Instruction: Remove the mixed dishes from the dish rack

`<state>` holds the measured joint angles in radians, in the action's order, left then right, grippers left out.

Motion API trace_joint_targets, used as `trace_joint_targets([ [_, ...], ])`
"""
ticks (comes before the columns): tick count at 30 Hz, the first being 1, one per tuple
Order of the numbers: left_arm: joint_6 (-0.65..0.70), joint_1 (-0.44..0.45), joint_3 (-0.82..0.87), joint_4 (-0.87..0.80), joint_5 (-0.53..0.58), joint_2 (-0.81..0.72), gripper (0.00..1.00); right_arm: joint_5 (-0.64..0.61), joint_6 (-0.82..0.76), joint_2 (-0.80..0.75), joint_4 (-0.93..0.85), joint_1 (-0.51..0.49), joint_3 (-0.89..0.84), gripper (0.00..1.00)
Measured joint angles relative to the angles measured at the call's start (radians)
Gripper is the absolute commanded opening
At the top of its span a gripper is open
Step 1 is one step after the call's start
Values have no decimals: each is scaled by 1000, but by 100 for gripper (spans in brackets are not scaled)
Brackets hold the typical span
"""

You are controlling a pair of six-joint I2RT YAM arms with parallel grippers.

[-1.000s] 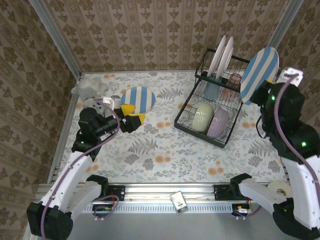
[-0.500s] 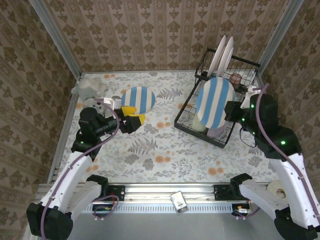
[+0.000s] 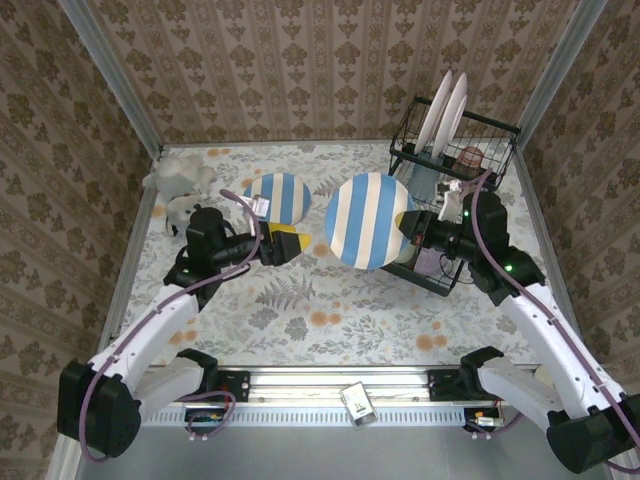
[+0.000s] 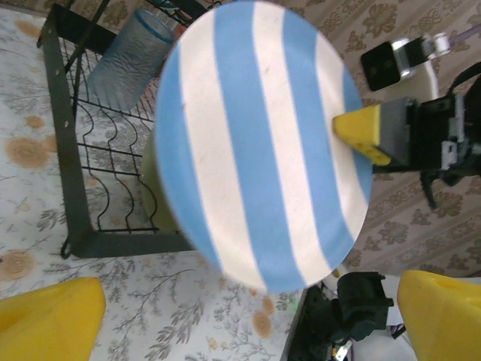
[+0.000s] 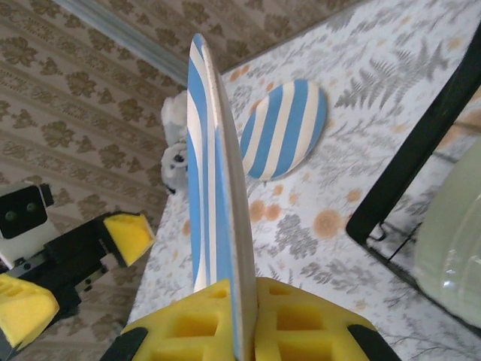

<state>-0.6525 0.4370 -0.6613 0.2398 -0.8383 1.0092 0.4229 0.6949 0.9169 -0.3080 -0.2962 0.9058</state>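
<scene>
Four plates are in sight. The right hand [image 5: 242, 310] is clamped on the rim of one blue-and-white striped plate [image 3: 365, 222], holding it on edge above the bench [image 3: 300, 310], between the dish rack [image 4: 128, 242] and the left hand [image 3: 285, 243]. The left hand is open, its yellow fingers spread wide and facing that plate. A second striped plate [image 3: 278, 197] lies on the bench farther left. Two white plates [image 3: 435, 112] stand upright in the rack's upper shelf. Also in the rack are one bluish cup [image 4: 124, 56], one pink cup [image 3: 470, 157], one pale green bowl [image 5: 451, 226] and one lavender bowl [image 3: 430, 263], partly hidden. Two grey plush toys sit at the far left corner.
</scene>
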Motion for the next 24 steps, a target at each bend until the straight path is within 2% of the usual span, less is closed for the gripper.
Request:
trace_joint_targets([
  [6, -103, 2, 0, 116, 16, 121, 98, 168, 108, 31, 177, 99, -104, 0],
  [11, -165, 2, -3, 147, 23, 211, 97, 256, 197, 81, 310, 170, -155, 0],
  [15, -208, 4, -35, 197, 13, 265, 90, 308, 234, 91, 375, 178, -174, 0],
  [24, -377, 37, -59, 448, -16, 431, 75, 360, 295, 123, 483, 221, -220, 0],
])
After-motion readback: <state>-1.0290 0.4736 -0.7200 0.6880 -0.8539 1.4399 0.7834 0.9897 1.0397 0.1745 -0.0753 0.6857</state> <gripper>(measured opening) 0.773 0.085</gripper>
